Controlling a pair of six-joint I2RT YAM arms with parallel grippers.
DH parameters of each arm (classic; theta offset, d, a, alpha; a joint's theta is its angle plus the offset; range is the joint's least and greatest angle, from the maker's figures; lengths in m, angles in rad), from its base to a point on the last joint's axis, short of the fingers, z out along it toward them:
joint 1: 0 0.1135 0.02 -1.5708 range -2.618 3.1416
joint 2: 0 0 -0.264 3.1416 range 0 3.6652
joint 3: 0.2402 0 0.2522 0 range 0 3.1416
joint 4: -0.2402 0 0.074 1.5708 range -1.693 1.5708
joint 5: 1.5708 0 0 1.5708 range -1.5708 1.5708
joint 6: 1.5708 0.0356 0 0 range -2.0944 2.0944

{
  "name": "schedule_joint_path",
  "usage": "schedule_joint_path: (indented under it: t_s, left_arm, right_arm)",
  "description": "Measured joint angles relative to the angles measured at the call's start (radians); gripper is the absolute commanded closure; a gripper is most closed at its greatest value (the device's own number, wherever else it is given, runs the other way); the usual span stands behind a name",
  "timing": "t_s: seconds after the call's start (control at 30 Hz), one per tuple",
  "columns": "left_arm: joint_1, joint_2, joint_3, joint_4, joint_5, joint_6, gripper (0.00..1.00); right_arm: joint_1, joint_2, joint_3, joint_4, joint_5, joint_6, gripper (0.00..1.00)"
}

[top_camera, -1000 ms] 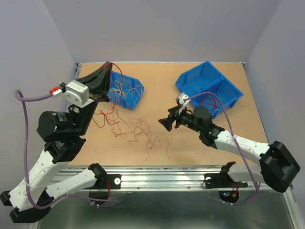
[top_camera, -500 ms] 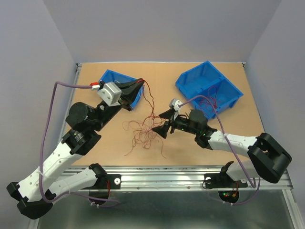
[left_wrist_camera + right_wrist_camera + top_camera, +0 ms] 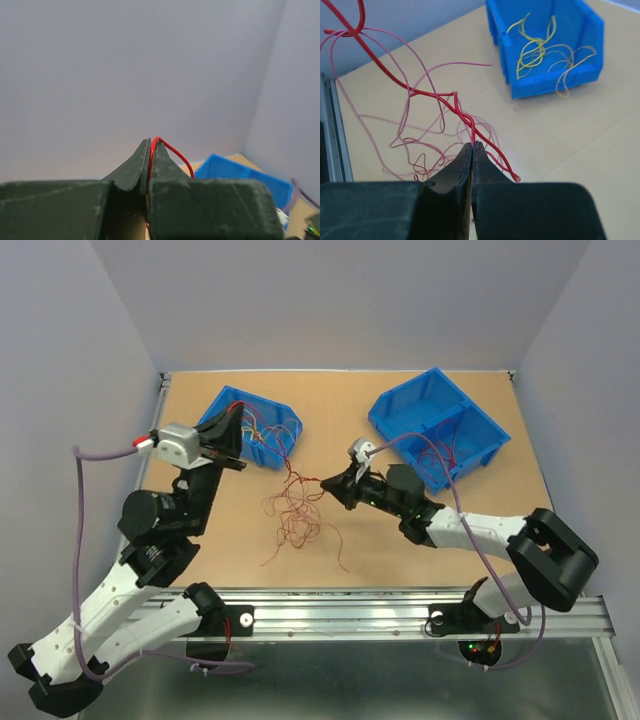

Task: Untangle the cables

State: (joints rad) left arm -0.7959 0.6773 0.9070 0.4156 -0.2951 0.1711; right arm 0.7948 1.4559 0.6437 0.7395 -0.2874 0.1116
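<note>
Change, top view: the left gripper (image 3: 230,428) has been drawn back leftward over the small blue plastic bin (image 3: 290,430). The right gripper (image 3: 327,482) has been shifted slightly leftward. The cables, a tangle of thin red and orange curly wires (image 3: 295,512), have been gathered into a narrower clump.
Cables, top view: the clump lies on the tan tabletop (image 3: 335,400) between the grippers, with strands rising toward each. A large blue divided bin (image 3: 480,425) stands well apart on the right.
Left gripper, left wrist view: the fingers are pressed together, and a single red strand (image 3: 172,150) is pinched at the tips.
Right gripper, right wrist view: the fingers are pressed together on a thick red strand (image 3: 465,117) of the tangle. Thin yellow wires (image 3: 535,50) are seen inside the small bin.
Step in hand: judged as one strand being drawn out of the clump.
Next move: the grippers are to be separated slowly, so that knots are loosened rather than tightened.
</note>
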Motion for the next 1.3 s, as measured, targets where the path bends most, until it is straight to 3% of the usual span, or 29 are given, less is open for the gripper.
schedule_joint_path:
  t_s: [0.13, 0.33, 0.4, 0.43, 0.47, 0.57, 0.87, 1.3]
  left_arm:
    - [0.0, -0.103, -0.027, 0.071, -0.151, 0.005, 1.0]
    - [0.0, -0.205, -0.062, 0.128, -0.193, 0.006, 1.0]
    - [0.0, -0.195, -0.068, 0.143, -0.176, 0.006, 1.0]
    - [0.0, -0.187, -0.072, 0.148, -0.155, 0.006, 1.0]
    - [0.0, -0.171, -0.077, 0.154, -0.124, 0.006, 1.0]
    - [0.0, -0.101, -0.078, 0.159, 0.024, 0.003, 1.0]
    - [0.0, 0.058, -0.076, 0.055, 0.384, 0.003, 1.0]
    - [0.0, 0.108, -0.026, 0.017, 0.48, 0.008, 1.0]
  right_arm:
    - [0.0, -0.117, -0.048, -0.003, 0.144, 0.017, 0.99]
    - [0.01, -0.266, -0.077, -0.011, 0.296, 0.039, 0.97]
    - [0.011, -0.323, -0.102, -0.023, 0.318, 0.045, 0.73]
    - [0.011, -0.341, -0.114, -0.027, 0.318, 0.041, 0.38]
    - [0.011, -0.356, -0.124, -0.034, 0.309, 0.045, 0.29]
    - [0.011, -0.381, -0.137, -0.06, 0.23, 0.031, 0.18]
    - [0.01, -0.343, -0.134, -0.019, -0.02, 0.001, 0.14]
    - [0.039, -0.101, 0.036, 0.115, -0.05, 0.002, 0.08]
